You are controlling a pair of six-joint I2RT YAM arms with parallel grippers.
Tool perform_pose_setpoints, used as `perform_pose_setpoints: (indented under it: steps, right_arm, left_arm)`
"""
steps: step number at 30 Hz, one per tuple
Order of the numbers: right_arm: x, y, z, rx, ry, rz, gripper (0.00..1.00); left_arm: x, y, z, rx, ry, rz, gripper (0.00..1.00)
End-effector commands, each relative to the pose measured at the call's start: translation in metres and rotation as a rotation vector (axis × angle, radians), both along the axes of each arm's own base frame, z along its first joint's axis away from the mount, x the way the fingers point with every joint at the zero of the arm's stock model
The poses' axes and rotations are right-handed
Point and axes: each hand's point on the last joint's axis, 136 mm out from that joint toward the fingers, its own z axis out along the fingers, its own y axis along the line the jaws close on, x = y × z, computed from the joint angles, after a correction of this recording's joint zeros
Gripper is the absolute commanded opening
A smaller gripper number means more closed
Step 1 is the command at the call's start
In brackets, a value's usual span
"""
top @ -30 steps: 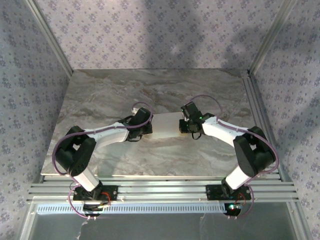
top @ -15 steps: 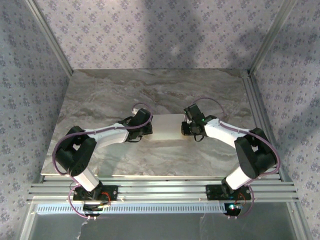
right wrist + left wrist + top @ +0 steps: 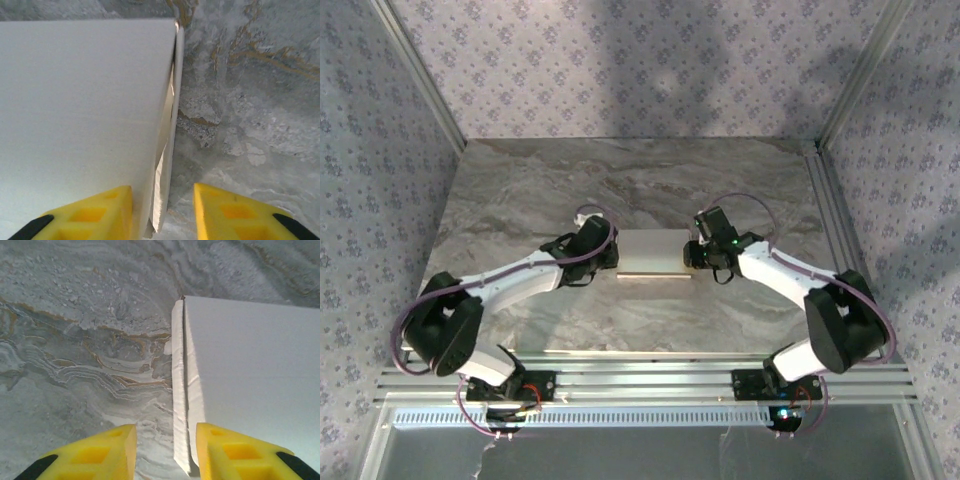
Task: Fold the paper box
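Counter (image 3: 520,190): a grey marble-patterned slab is lying beneath the jaws and spreading well past them on every side, with brown and white veins showing close beside them.
Back wall (image 3: 620,60): it is standing well beyond the jaws, wearing pale lilac paper with small flower sprigs, and soft shadows are falling across it.
Side walls (image 3: 370,200): the same paper is covering both, outward of the left jaws and the right jaws.
Corner posts (image 3: 415,75): aluminium posts are rising from the counter's far corners.
Near rails (image 3: 640,380): ribbed aluminium rails are running along the counter's near edge, behind the jaws.
Side rail (image 3: 832,230): it is running along the counter's edge outward of the right jaws.
Light: it is falling evenly and diffusely from above.
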Motion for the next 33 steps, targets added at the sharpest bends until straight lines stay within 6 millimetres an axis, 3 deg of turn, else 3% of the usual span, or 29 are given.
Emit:
perform_pose_setpoints:
  steps: [1,5,33]
  right_arm:
    - [-0.014,-0.011,0.006,-0.019,0.007,-0.008,0.4]
    - [-0.03,-0.013,0.005,0.026,0.02,-0.002,0.42]
    - [-0.058,0.0,-0.007,0.157,0.099,0.012,0.37]
  left_arm:
    - [-0.013,-0.005,0.012,0.072,0.005,-0.087,0.37]
    - [-0.03,-0.016,-0.001,0.068,0.049,-0.149,0.38]
    - [-0.041,-0.028,-0.026,0.05,0.085,-0.178,0.28]
